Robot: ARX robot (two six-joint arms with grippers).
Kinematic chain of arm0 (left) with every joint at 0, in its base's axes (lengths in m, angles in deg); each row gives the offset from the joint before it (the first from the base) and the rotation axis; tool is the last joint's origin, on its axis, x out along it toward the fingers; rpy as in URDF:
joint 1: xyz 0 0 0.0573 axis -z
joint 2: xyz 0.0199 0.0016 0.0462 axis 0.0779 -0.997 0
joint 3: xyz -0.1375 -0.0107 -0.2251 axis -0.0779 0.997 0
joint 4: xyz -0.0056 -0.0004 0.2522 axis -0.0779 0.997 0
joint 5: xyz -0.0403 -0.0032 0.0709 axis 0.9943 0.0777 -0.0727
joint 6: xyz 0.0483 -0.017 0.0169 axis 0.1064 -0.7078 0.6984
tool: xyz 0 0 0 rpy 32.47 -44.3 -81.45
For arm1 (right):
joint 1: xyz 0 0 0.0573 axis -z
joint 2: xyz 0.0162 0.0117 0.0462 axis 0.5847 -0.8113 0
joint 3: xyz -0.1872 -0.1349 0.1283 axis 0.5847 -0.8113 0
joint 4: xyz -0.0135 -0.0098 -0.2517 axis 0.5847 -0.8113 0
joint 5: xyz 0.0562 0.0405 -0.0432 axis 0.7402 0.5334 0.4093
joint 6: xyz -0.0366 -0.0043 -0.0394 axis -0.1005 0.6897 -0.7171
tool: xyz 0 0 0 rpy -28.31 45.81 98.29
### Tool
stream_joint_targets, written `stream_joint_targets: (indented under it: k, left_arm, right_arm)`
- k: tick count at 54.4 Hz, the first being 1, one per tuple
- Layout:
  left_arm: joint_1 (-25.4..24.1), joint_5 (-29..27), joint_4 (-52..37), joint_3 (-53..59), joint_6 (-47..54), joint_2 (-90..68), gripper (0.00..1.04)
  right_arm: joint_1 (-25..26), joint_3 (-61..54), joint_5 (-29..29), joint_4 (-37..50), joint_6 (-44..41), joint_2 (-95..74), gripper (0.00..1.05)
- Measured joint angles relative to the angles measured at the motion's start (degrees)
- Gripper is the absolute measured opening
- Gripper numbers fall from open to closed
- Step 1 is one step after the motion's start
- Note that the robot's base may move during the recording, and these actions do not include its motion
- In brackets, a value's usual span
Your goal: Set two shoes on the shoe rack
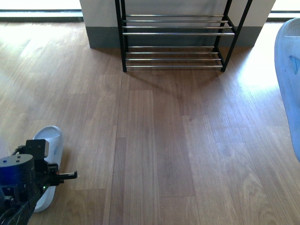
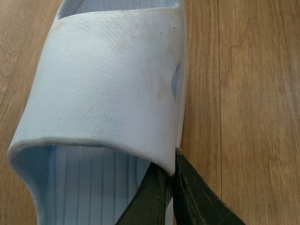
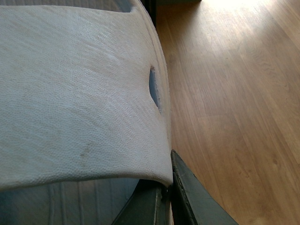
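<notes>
Left wrist view, nearest: the left gripper (image 2: 171, 164) has its two dark fingers pressed together on the side edge of the wide strap of a pale blue moulded open-toe slide (image 2: 108, 84), one finger under the strap and one outside. In the front view this slide (image 1: 49, 140) seems to lie on the brown wooden plank floor (image 1: 154, 140), low on the robot's left side. I cannot tell if it is lifted.

In the right wrist view the right gripper (image 3: 168, 176) pinches in the same way the strap edge of a second pale blue slide (image 3: 75, 93). In the front view, this second slide (image 1: 288, 79) fills the right border, very large, so I judge it is held up in the air, close to the camera.

Far ahead, against the wall, stands the black metal shoe rack with chrome rods (image 1: 173, 33). The tiers that show carry nothing.

So the grasping looks done for both slides. What is left is the carrying to the rack and the setting down on the rods.
</notes>
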Motion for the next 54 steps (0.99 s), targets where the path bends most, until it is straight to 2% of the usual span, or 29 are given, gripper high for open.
stream_joint_targets:
  k: [54]
  left_arm:
    - [0.00, 0.00, 0.00, 1.16, 0.00, -0.02, 0.02]
  right_arm:
    - [0.00, 0.00, 0.00, 0.00, 0.00, 0.02, 0.01]
